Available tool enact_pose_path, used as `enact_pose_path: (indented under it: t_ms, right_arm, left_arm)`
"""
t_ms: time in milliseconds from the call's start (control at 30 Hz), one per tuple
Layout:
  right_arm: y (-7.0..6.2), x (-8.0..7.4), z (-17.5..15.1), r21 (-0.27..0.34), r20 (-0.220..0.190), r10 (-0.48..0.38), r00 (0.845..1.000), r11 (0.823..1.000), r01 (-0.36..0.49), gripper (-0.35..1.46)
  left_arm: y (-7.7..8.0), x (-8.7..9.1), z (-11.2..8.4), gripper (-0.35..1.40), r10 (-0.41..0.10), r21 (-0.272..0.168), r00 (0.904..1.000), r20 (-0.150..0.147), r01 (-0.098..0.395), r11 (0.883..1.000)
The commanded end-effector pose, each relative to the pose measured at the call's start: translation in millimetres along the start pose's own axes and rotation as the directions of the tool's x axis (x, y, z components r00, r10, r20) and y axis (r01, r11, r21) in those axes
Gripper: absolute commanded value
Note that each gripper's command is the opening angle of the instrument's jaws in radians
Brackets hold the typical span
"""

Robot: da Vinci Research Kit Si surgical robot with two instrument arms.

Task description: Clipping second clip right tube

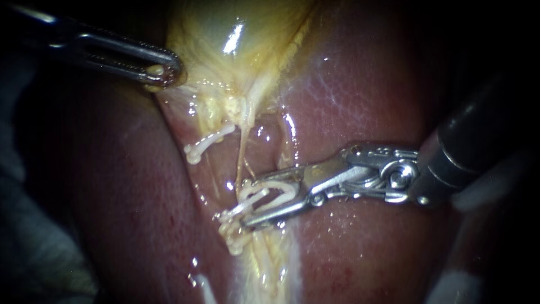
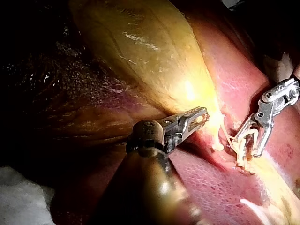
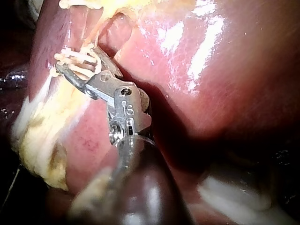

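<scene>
Two instruments (image 1: 160, 70) (image 1: 244, 202), one gallbladder (image 1: 197, 28), one liver (image 1: 365, 84), at least three clips (image 1: 205, 143) (image 1: 270, 191) (image 1: 233, 239).

Dark red liver (image 1: 382, 84) w/ fine pale net pattern. Pale yellow gallbladder (image 1: 236, 34), white glints. Each clip (image 1: 205, 145) cream-white; tube (image 1: 243, 152) pale tan. Silver-grey left instrument (image 1: 160, 70); right instrument (image 1: 246, 202) silver, shaft dark grey.
</scene>
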State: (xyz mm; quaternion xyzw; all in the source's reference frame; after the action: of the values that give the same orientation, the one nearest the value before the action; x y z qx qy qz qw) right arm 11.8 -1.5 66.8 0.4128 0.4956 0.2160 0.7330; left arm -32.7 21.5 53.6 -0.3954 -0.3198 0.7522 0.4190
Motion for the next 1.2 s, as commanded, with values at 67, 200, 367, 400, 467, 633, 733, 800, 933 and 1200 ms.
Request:
enact_pose_path:
  t_ms: [67,200,367,400,467,633,733,800,933,1200]
  right_arm:
    - [-0.1,0.1,-0.6,0.001,0.000,0.000,1.000,1.000,0.000,0.47]
    - [-0.5,0.4,-1.9,0.004,-0.001,0.004,1.000,1.000,-0.004,0.47]
    - [-0.8,0.7,-3.3,0.002,-0.005,0.008,1.000,1.000,-0.008,0.47]
    - [-0.9,0.7,-3.6,0.003,-0.005,0.008,1.000,1.000,-0.008,0.47]
    - [-1.0,0.6,-4.1,0.003,-0.006,0.008,1.000,1.000,-0.008,0.47]
    - [-1.1,0.5,-5.1,-0.002,-0.009,0.015,1.000,1.000,-0.015,0.46]
    - [-0.9,0.4,-5.5,-0.004,-0.011,0.015,1.000,1.000,-0.015,0.46]
    - [-0.8,0.4,-5.7,-0.004,-0.011,0.016,1.000,1.000,-0.016,0.46]
    - [-0.7,0.3,-6.2,-0.003,-0.011,0.022,1.000,1.000,-0.022,0.46]
    - [-0.4,0.1,-6.4,-0.004,-0.012,0.033,0.999,0.999,-0.033,0.46]
  left_arm:
    - [0.0,0.0,0.0,-0.35,0.000,0.000,1.0000,0.000,0.000,1.000]
    - [0.0,0.0,-0.1,-0.35,0.000,0.000,1.0000,0.000,0.000,1.000]
    - [0.0,-0.1,-0.1,-0.35,0.000,0.000,1.0000,0.000,0.000,1.000]
    - [0.0,-0.1,-0.1,-0.35,0.000,0.000,1.0000,0.000,0.000,1.000]
    - [0.0,-0.1,-0.1,-0.35,0.000,0.000,1.0000,0.000,0.000,1.000]
    - [0.0,-0.1,-0.1,-0.35,0.000,0.000,1.0000,0.000,0.000,1.000]
    - [0.0,-0.1,-0.1,-0.35,0.000,0.000,1.0000,0.000,0.000,1.000]
    - [0.0,-0.1,-0.1,-0.35,0.000,0.000,1.0000,0.000,0.000,1.000]
    - [0.0,-0.1,-0.2,-0.35,0.000,-0.001,1.0000,0.000,0.000,1.000]
    - [0.0,-0.1,-0.2,-0.35,0.000,-0.001,1.0000,0.000,0.000,1.000]
